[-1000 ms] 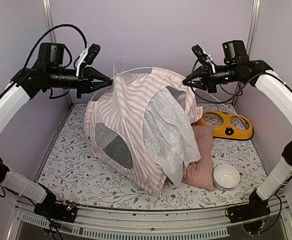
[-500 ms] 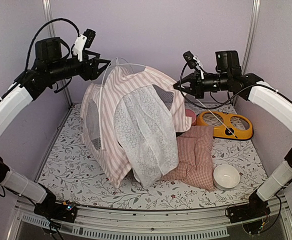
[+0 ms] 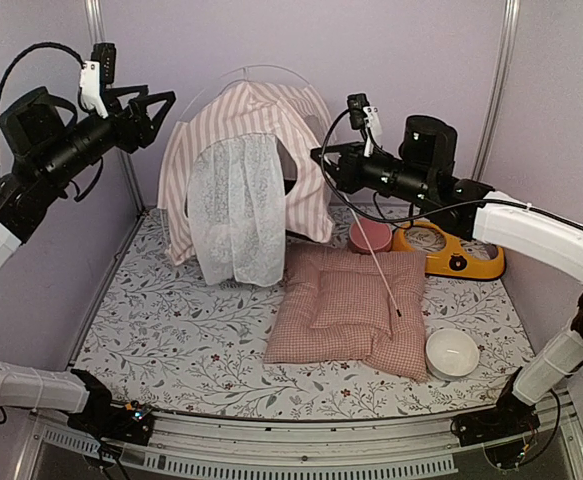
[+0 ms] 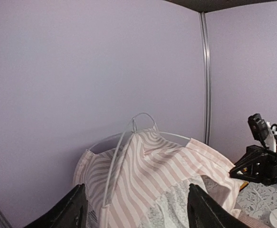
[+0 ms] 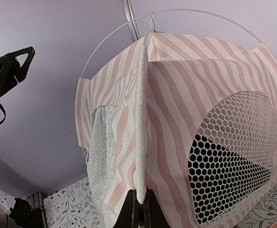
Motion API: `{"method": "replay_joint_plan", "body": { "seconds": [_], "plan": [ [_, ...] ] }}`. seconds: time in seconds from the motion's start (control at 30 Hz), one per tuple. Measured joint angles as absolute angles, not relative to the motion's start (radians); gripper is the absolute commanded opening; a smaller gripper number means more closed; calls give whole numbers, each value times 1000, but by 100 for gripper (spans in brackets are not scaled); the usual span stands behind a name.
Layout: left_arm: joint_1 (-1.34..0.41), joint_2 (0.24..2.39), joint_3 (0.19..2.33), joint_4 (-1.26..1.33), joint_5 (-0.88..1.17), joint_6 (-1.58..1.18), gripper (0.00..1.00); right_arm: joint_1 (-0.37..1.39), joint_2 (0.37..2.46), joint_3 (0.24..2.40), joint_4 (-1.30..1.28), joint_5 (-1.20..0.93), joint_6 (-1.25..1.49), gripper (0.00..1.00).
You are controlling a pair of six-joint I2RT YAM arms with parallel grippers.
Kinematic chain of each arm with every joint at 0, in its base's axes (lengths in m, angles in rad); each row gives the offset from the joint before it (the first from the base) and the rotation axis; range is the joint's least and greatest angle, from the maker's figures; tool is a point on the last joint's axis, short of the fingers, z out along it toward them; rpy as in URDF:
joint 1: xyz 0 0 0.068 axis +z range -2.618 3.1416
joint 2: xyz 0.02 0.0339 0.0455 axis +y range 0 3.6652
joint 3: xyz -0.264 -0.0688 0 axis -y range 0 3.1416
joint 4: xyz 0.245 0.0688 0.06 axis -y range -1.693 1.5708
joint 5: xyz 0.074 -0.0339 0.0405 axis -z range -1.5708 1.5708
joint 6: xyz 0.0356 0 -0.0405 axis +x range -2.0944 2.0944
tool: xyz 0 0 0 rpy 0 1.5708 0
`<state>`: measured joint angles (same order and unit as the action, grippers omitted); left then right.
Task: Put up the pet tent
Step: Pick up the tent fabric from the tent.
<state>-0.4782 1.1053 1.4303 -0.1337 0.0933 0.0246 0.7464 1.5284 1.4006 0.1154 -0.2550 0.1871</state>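
Note:
The pet tent, pink-and-white striped, stands domed at the back of the mat, its white sheer curtain hanging in front. In the right wrist view my right gripper is shut on the tent's white corner seam, beside the oval mesh window. A thin white pole slants down from that gripper over the cushion. My left gripper hangs open to the left of the tent, clear of the fabric, its fingers wide apart.
A pink checked cushion lies right of centre on the floral mat. A white bowl sits at the front right, a yellow double feeder and a pink bowl behind it. Lilac walls close in the back and sides.
My left gripper opened, let go of the tent and drew back up and left. The tent swung to the back and stands taller, uncovering the cushion. My right gripper moved left, still gripping.

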Motion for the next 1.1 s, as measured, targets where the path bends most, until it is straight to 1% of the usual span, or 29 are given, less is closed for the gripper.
{"method": "replay_joint_plan", "body": {
  "seconds": [0.1,0.3,0.4,0.57,0.7,0.8,1.1],
  "plan": [
    [-505,1068,1346,-92,138,-34,65,800,1582,1406,208,-136,238,0],
    [-645,1046,1049,10,180,-150,60,873,1743,1485,289,13,306,0],
    [-723,1055,864,73,155,-191,59,898,1800,1539,290,57,330,0],
    [-832,1072,644,206,67,-221,57,939,1847,1621,289,116,361,0],
    [-908,1092,559,369,-33,-205,49,970,1855,1661,298,153,383,0],
    [-928,1117,537,484,-113,-184,46,984,1855,1674,308,176,402,0],
    [-974,1193,524,691,-329,-84,44,1011,1868,1697,307,217,431,0]
  ]
}}
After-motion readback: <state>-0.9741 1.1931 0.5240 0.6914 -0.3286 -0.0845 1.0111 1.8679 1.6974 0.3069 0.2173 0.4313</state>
